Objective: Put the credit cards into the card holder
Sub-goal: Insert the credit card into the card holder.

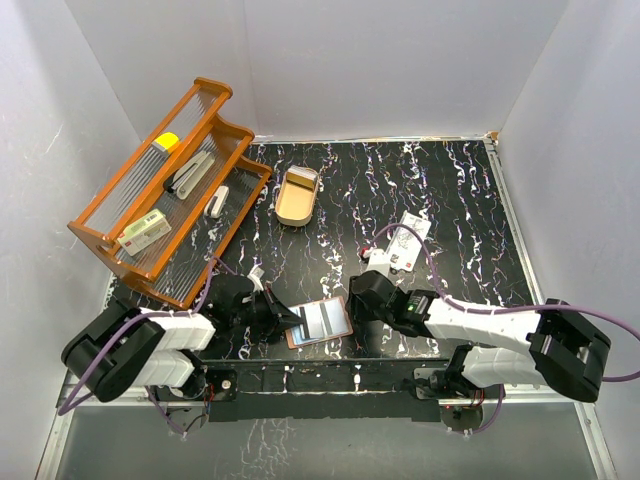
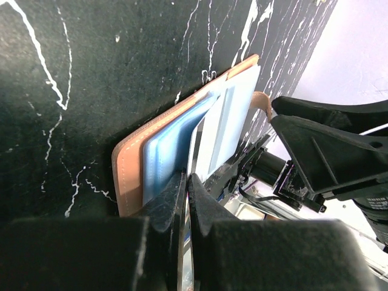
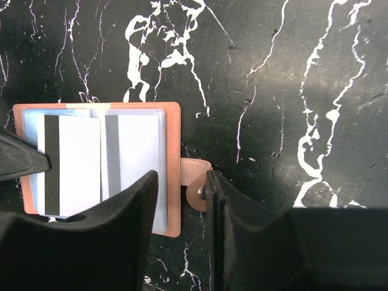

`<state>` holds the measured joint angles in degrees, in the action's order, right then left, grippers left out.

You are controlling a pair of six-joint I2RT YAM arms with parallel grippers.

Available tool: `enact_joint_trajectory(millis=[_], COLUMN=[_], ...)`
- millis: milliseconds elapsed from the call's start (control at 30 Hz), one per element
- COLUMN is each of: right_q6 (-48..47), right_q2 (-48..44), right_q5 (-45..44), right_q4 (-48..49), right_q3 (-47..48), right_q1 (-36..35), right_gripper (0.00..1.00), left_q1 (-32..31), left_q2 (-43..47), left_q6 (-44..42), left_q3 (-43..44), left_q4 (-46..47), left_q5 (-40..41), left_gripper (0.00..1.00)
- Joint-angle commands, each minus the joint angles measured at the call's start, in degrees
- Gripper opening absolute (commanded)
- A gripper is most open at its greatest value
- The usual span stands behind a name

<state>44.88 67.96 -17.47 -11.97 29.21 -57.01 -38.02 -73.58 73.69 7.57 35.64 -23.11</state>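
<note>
Left gripper clenched on striped card in open card holder; right gripper released, straddling its strap; table stretches rightward.

The card holder looks like smooth tan leather, stitched along its edges, with clear, glossy plastic pockets. The credit cards inside it are smooth plastic. The table beneath it is matt black, white-veined.

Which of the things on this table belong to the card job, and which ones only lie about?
Job: card holder; two striped cards in it; white printed card beyond it.
Lying about: orange rack; cream box on it; tan tray.
</note>
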Motion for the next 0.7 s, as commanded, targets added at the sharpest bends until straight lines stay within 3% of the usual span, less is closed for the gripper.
enact_joint_trajectory(millis=[0,133,300,500,667], right_q6=[-4.3,-6.3,-7.7,-6.9,-4.0], right_q2=[-0.4,1.9,5.7,8.3,7.9], right_q5=[-3.6,-3.7,-3.2,0.1,2.7], right_q4=[-4.0,-6.0,-5.9,-2.4,1.0], right_q3=[4.1,5.6,6.8,6.4,4.1], right_q1=[-0.2,-0.2,-0.2,-0.2,-0.2], right_gripper=[0.39,0.48,0.49,0.26,0.17], left_q1=[-0.4,-0.7,-0.8,-0.9,-0.9], left_q2=[-2.5,-4.5,-5.6,-7.2,-8.5], left_q6=[0.3,0.3,-0.3,-0.7,-0.7], left_q3=[1.0,1.4,2.4,3.0,2.9], left_q4=[0.9,2.1,1.9,2.0,3.0], left_q5=[-0.2,-0.8,-1.0,-1.2,-1.1], left_gripper=[0.0,0.0,0.0,0.0,0.0])
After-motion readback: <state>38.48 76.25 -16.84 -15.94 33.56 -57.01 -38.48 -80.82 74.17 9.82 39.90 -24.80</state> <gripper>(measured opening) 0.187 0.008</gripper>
